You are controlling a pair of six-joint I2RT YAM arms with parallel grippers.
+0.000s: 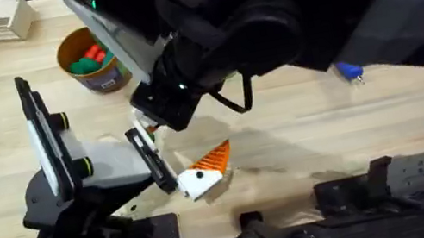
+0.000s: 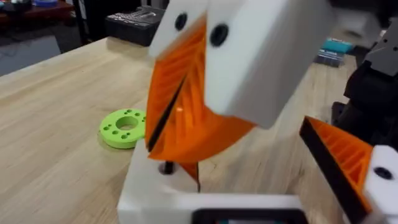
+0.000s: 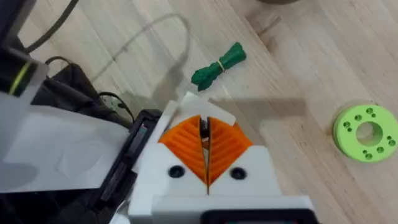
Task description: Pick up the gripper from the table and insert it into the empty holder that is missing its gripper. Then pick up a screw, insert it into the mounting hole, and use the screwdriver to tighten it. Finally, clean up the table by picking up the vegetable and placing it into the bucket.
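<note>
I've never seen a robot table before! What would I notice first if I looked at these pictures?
Probably the big dark right arm rising close under the overhead camera. Next, the bright orange ribbed pads pressed together on the right gripper, near a small dark green toy vegetable lying on the wooden table. A lime-green ring lies off to one side.

Black arms (image 1: 263,13) with thin cables; white fingers (image 3: 249,177) bear orange ribbed pads (image 3: 186,146).

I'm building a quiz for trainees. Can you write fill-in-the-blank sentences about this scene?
1. The dark green vegetable lies on the ____, outside the bucket.
2. The ring-shaped disc is lime-____.
3. The screwdriver has a ____ handle.
Missing words: table; green; blue.
</note>
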